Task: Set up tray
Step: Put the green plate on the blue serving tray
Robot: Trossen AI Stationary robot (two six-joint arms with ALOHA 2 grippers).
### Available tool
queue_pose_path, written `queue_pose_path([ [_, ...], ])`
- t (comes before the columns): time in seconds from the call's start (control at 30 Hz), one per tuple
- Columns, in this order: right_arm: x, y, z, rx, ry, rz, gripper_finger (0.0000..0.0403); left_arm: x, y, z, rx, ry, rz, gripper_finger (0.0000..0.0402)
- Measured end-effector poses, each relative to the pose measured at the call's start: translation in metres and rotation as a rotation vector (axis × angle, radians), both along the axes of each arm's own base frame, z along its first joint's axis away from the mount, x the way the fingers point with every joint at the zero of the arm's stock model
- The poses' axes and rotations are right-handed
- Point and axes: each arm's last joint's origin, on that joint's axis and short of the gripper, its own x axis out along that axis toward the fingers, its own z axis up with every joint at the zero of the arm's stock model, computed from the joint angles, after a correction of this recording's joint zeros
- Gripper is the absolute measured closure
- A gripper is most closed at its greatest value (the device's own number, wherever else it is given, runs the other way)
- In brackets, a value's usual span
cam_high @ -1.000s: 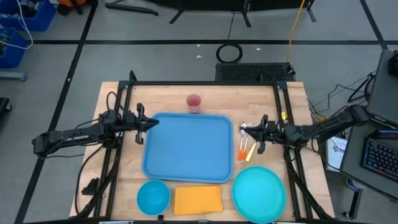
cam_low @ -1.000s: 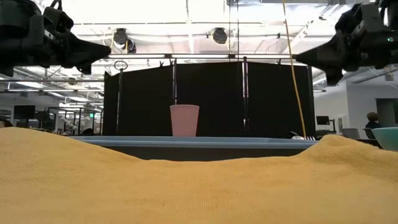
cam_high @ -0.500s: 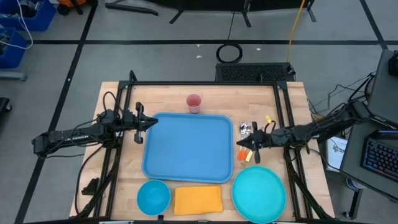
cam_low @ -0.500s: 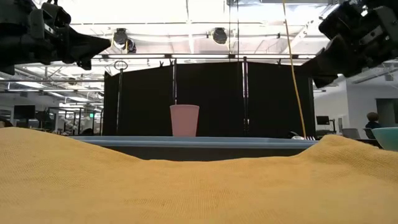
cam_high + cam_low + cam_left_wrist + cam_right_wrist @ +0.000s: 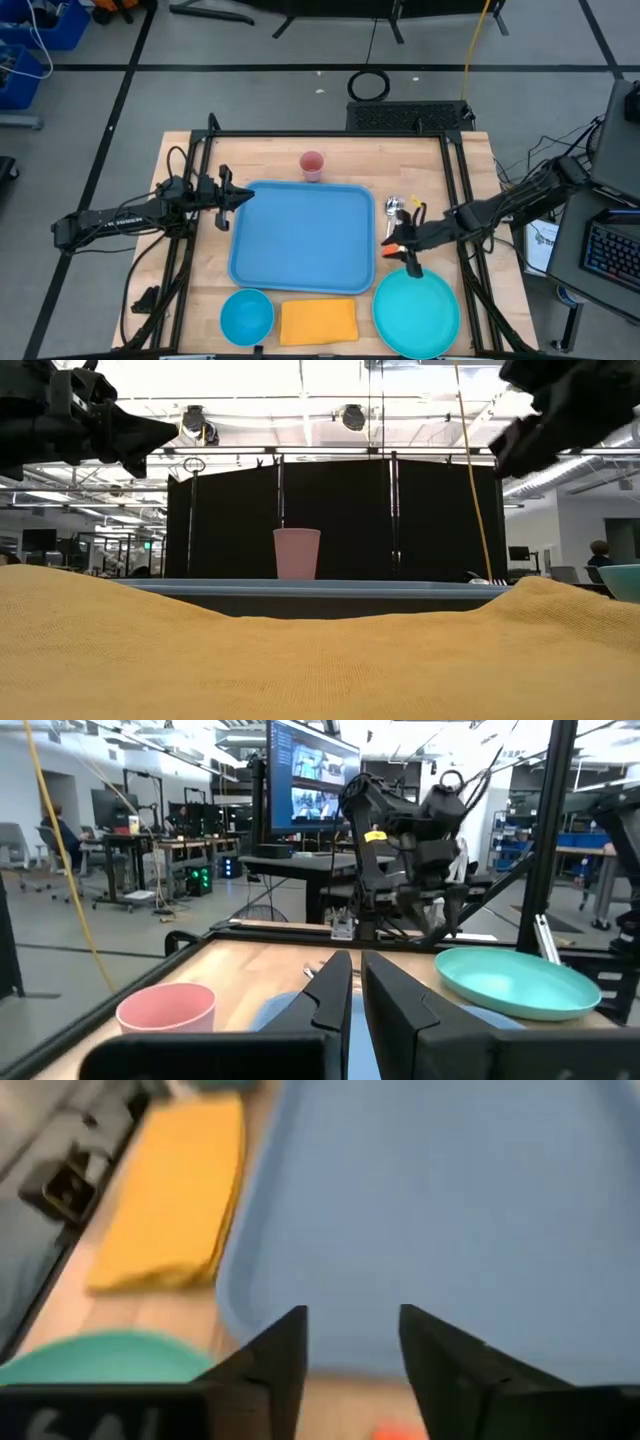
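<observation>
Right end effector (image 5: 400, 247) open over orange-handled cutlery (image 5: 392, 238) beside tray (image 5: 302, 237); left end effector (image 5: 243, 196) closed, empty, at tray's edge.

Robotics lab; monitors (image 5: 305, 770), desks w/ equipment (image 5: 150, 840), black curtain partitions (image 5: 330, 520), ceiling strip lights (image 5: 300, 405)

Tray (image 5: 302, 236), frame centre: bare across its whole floor, open to approach from above. Obstacles around it: pink cup (image 5: 312, 165) just above its upper edge; cutlery (image 5: 393, 225) and right gripper (image 5: 400, 247) at right; blue bowl (image 5: 246, 315), orange napkin (image 5: 318, 322), teal plate (image 5: 417, 311) along lower edge. Left gripper (image 5: 240, 197) at the tray's upper-left corner.
</observation>
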Motion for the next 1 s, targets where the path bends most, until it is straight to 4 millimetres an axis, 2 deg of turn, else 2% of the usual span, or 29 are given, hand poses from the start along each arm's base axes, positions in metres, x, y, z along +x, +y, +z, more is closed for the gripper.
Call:
queue_pose_path([
  [0.13,-0.012,-0.002,-0.008,0.093,0.236,-0.072,0.0218,0.000,0.000,0.000,-0.048,-0.002,-0.008,0.0371],
  [0.27,-0.022,0.000,-0.013,0.139,0.374,-0.067,0.0215,0.000,0.000,0.000,-0.083,-0.004,-0.013,0.0371],
  [0.57,-0.028,0.008,-0.016,0.177,0.422,-0.061,0.0230,0.000,0.000,0.000,-0.198,-0.007,-0.031,0.0371],
  [0.83,-0.043,0.009,-0.041,0.171,0.513,-0.096,0.0214,0.000,0.000,-0.001,-0.237,-0.007,-0.037,0.0371],
  [1.0,-0.046,0.010,-0.051,0.193,0.505,-0.100,0.0211,0.000,0.000,-0.001,-0.235,-0.004,-0.036,0.0371],
])
